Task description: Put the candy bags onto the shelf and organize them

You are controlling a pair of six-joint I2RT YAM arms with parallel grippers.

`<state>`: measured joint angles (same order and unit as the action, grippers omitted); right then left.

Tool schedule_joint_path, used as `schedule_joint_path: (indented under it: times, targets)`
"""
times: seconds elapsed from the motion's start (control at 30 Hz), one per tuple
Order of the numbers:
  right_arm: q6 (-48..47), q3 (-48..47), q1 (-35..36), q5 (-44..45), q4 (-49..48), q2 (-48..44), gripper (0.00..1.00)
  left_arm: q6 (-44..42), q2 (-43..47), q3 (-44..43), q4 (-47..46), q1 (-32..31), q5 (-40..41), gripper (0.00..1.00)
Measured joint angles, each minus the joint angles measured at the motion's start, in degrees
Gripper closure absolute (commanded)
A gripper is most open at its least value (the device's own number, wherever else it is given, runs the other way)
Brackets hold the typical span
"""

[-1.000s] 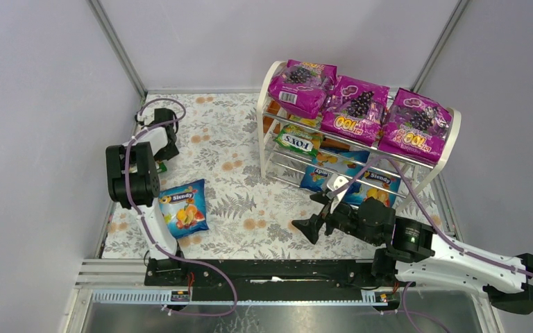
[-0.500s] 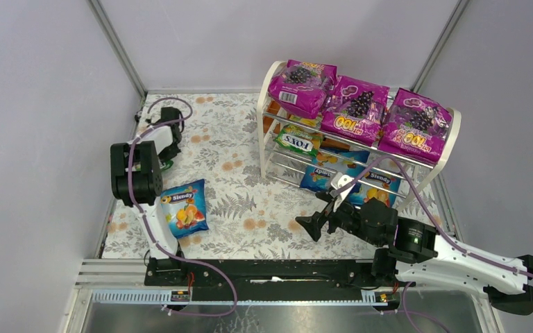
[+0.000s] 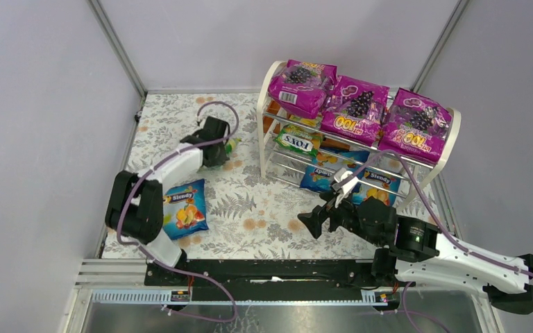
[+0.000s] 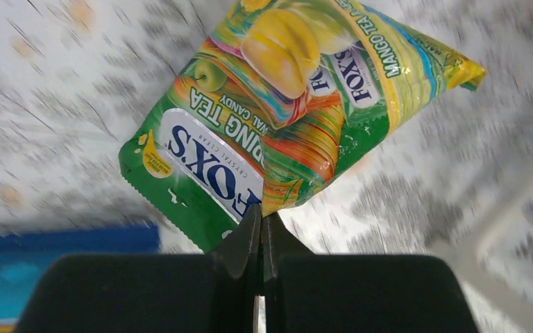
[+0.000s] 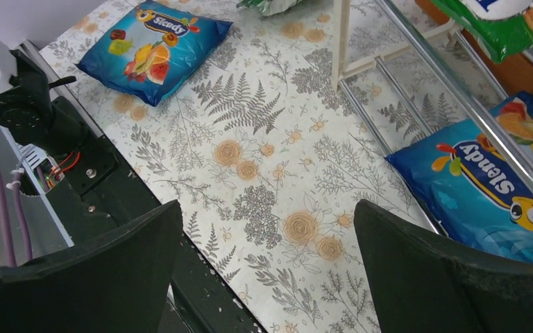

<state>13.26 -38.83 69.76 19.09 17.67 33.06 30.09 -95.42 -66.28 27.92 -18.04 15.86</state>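
**Left gripper pinches a FOX'S bag beside the shelf**

The left gripper (image 4: 260, 216) is clamped on one edge of a glossy green-yellow FOX'S candy bag (image 4: 284, 118), held above the floral-printed mat (image 3: 250, 201) just left of the chrome-rod shelf with white end panels (image 3: 264, 104). The right gripper (image 5: 267, 215) hovers near the shelf's bottom tier, jaws spread wide and empty. A blue Slendy candy bag (image 3: 184, 208) lies on the mat. Three magenta grape bags (image 3: 357, 107) sit on the top tier.

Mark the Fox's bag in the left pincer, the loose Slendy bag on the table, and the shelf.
Fox's bag (image 4: 284, 118): left wrist view, printed front.
loose Slendy bag (image 3: 184, 208): top external view, its centre.
shelf (image 3: 260, 132): top external view, white end panel.
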Motion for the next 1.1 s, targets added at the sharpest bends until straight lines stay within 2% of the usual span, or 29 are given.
schedule_joint_path:
  times: [0.33,0.47,0.5,0.6,0.67,0.73,0.8,0.93,1.07,1.1]
  targets:
    - [2.7,-0.7,0.0,2.8,1.6,4.6,0.00,13.2,20.8,19.7,-0.8,-13.5,-6.1,1.00]
    - [2.7,-1.0,0.0,4.1,1.9,7.7,0.00,21.2,31.3,27.6,-2.6,-22.1,-6.8,0.99]
    - [2.8,-1.2,0.0,4.3,1.9,8.5,0.00,23.2,33.5,29.4,-3.5,-24.7,-6.9,0.94]
    - [2.9,-1.7,0.0,4.7,2.2,10.8,0.00,27.5,36.3,32.7,-5.8,-31.0,-7.3,0.69]
    - [2.9,-2.5,0.0,5.4,2.6,12.6,0.00,28.3,35.9,33.2,-7.2,-33.8,-7.8,0.46]
    - [2.9,-3.8,0.0,5.9,2.9,14.8,0.00,27.8,35.4,33.1,-8.5,-35.4,-8.2,0.29]
    - [2.6,-5.4,0.0,6.3,3.5,17.4,0.00,25.5,35.6,32.4,-8.0,-35.7,-8.0,0.17]
    - [0.1,-8.5,0.0,6.6,4.0,22.5,0.00,18.8,41.0,28.5,-4.5,-35.7,-3.3,0.02]
    - [-4.0,-9.9,0.0,4.2,2.7,27.5,0.00,13.8,48.9,25.6,-3.8,-34.7,2.8,0.01]
    - [-4.8,-10.1,0.0,3.6,2.1,28.7,0.00,13.4,49.9,25.5,-3.6,-32.8,3.2,0.01]
